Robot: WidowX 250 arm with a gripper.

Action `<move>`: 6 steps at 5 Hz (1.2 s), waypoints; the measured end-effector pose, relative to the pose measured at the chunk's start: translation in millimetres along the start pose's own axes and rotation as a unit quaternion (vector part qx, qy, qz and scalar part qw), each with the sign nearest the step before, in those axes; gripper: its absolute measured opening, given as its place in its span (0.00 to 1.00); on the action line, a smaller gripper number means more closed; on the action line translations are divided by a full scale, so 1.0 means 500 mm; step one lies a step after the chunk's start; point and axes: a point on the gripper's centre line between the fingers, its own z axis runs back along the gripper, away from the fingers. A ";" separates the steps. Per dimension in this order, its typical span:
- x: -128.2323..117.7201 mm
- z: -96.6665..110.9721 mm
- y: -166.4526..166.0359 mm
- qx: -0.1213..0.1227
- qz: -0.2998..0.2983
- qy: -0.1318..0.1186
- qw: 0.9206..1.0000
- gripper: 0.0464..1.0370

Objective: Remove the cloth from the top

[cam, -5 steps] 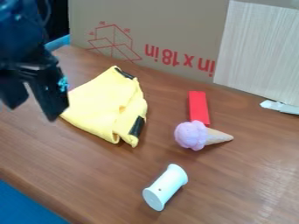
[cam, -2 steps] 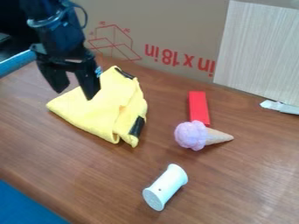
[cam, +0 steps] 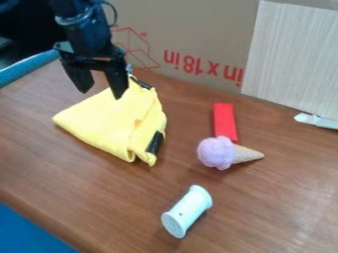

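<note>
The black gripper (cam: 102,94) hangs above the back left part of the cloth, its two fingers spread apart with nothing between them. Below it, the yellow cloth (cam: 112,123) lies folded in a rough triangle on the left half of the wooden table, with black strips at its back corner and its right edge. The gripper's right finger overlaps the cloth's back edge in the view; whether they touch, I cannot tell.
Right of the cloth lie a red block (cam: 224,121) and a toy ice cream cone (cam: 228,152), close together. A white spool (cam: 187,211) lies nearer the front edge. A cardboard box (cam: 191,39) stands along the back, with a white object (cam: 316,120) at the right.
From the upper left, the gripper has moved right and farther back, uncovering the cloth's left corner. The cloth has stayed in place.
</note>
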 end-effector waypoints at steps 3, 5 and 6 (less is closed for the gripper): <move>0.047 -0.057 0.032 0.015 0.020 -0.010 1.000 0.96; 0.059 -0.079 0.059 0.027 0.040 -0.008 0.999 0.96; 0.041 -0.095 0.059 0.031 0.031 -0.003 0.999 0.96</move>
